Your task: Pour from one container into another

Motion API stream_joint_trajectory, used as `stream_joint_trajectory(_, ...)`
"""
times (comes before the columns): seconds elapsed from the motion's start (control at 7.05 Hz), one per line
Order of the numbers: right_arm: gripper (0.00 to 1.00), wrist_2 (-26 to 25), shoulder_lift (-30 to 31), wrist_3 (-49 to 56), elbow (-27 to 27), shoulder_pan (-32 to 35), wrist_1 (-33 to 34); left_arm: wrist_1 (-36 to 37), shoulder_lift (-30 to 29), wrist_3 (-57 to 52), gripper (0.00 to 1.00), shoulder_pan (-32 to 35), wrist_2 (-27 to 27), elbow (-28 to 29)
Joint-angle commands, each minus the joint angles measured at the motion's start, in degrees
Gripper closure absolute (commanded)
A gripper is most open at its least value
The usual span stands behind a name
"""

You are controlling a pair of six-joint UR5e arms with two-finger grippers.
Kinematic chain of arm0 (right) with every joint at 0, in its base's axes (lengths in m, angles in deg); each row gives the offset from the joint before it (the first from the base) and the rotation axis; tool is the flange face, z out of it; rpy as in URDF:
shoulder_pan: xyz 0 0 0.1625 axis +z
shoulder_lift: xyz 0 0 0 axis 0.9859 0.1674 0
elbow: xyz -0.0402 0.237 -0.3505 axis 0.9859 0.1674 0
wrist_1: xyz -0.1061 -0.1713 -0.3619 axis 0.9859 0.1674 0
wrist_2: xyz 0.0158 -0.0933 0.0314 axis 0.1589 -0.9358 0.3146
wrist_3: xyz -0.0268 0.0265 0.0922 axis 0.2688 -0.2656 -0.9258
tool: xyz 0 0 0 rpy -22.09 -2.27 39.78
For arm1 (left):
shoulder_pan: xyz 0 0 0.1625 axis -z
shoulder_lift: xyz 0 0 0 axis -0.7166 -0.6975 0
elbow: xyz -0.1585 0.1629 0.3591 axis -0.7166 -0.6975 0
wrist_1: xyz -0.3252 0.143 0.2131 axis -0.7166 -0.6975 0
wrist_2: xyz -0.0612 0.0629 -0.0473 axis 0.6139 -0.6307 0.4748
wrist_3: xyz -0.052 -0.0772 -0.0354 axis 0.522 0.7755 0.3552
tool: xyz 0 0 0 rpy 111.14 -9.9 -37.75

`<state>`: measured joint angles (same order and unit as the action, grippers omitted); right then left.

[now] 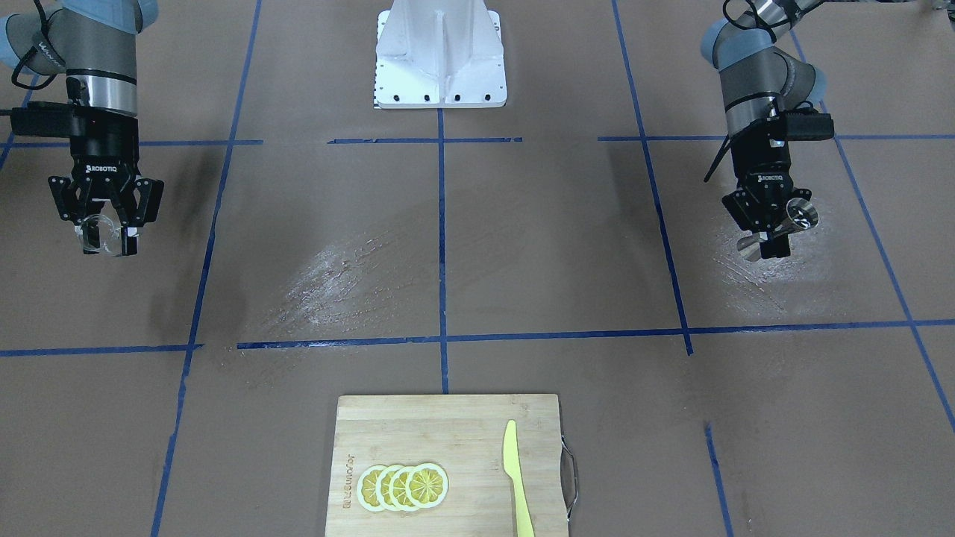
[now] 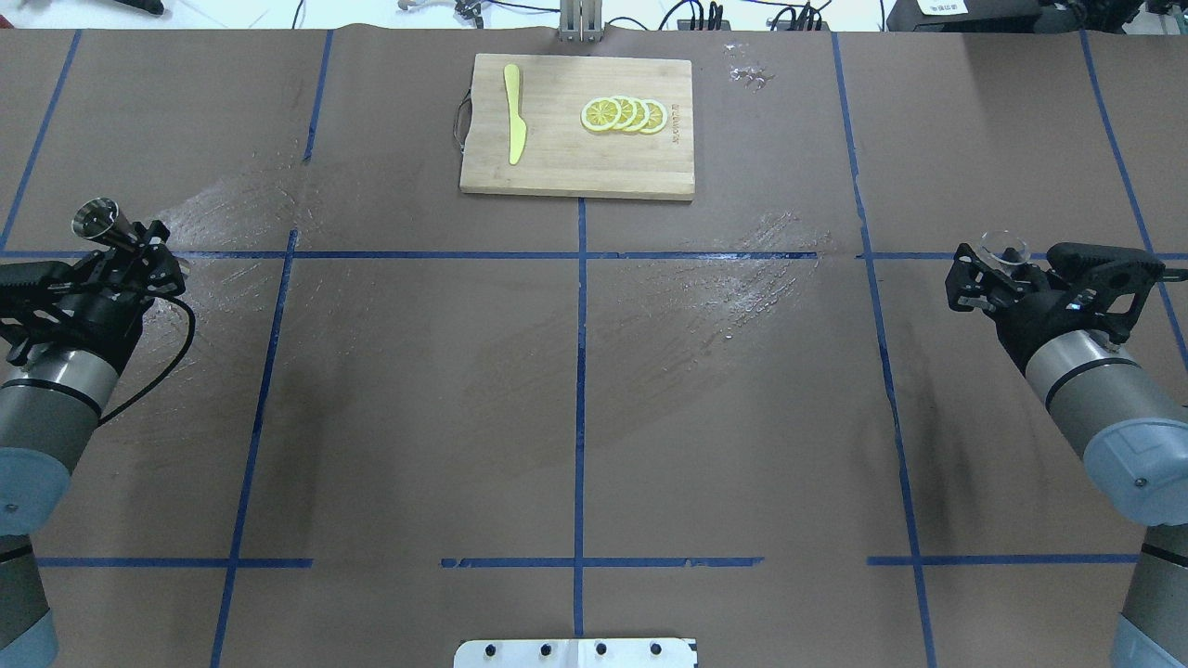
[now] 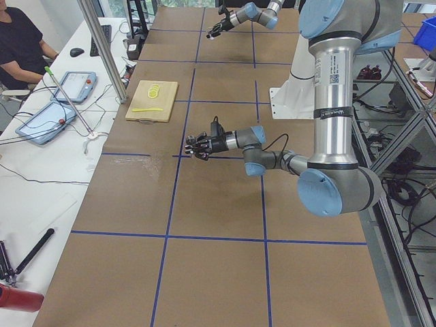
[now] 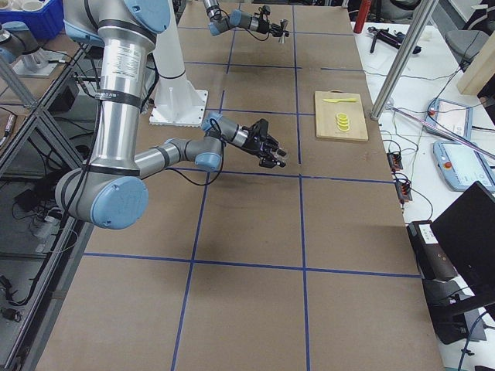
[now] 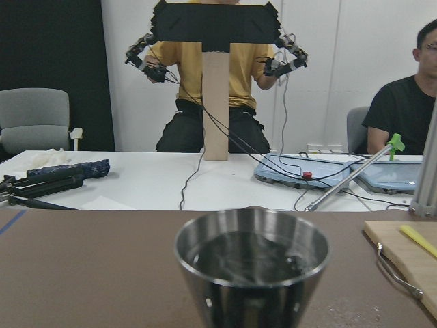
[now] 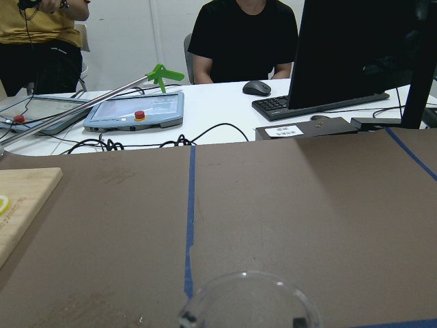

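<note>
My left gripper (image 2: pixel 130 249) is shut on the narrow waist of the grey steel jigger (image 2: pixel 97 221), held above the table at its left side. The left gripper (image 1: pixel 772 237) and jigger (image 1: pixel 800 218) also show in the front-facing view. In the left wrist view the jigger's open cup (image 5: pixel 251 263) fills the bottom centre, dark and shiny inside. My right gripper (image 2: pixel 991 274) is shut on the clear glass tumbler (image 2: pixel 1007 247) at the table's right side. The front-facing view shows that gripper (image 1: pixel 104 230) and tumbler (image 1: pixel 97 235) too. The tumbler's rim (image 6: pixel 249 304) shows at the bottom of the right wrist view.
A wooden cutting board (image 2: pixel 575 162) lies at the far middle edge with lemon slices (image 2: pixel 624 114) and a yellow knife (image 2: pixel 513 125). Pale wet smears (image 2: pixel 742 269) mark the brown table. The white robot base (image 1: pixel 440 56) stands at the near middle. One person stands and one sits beyond the far edge.
</note>
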<state>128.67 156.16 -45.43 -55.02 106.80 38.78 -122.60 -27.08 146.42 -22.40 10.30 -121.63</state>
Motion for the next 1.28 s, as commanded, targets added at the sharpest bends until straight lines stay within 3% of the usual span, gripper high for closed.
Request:
stream_joint_trajectory(0.0, 1.00, -1.8, -0.1, -1.7, 0.1, -2.7, -0.5, 8.7, 0.0, 9.9, 1.00, -6.1, -6.6, 0.5)
stream_joint_trajectory(0.28, 1.00, -5.0, -0.3, -3.8, 0.0, -5.9, -0.5, 10.9, -0.4, 9.9, 1.00, -9.1, -10.4, 1.2)
stream_joint_trajectory(0.71, 1.00, -5.0, -0.6, -3.9, -0.2, -6.0, -0.6, 16.9, -3.1, 9.9, 1.00, -10.2, -10.7, 2.0)
stream_joint_trajectory(1.14, 1.00, -5.2, -0.6, -3.9, -0.1, -6.6, -0.6, 17.0, -3.8, 9.9, 1.00, -11.3, -10.6, 1.9)
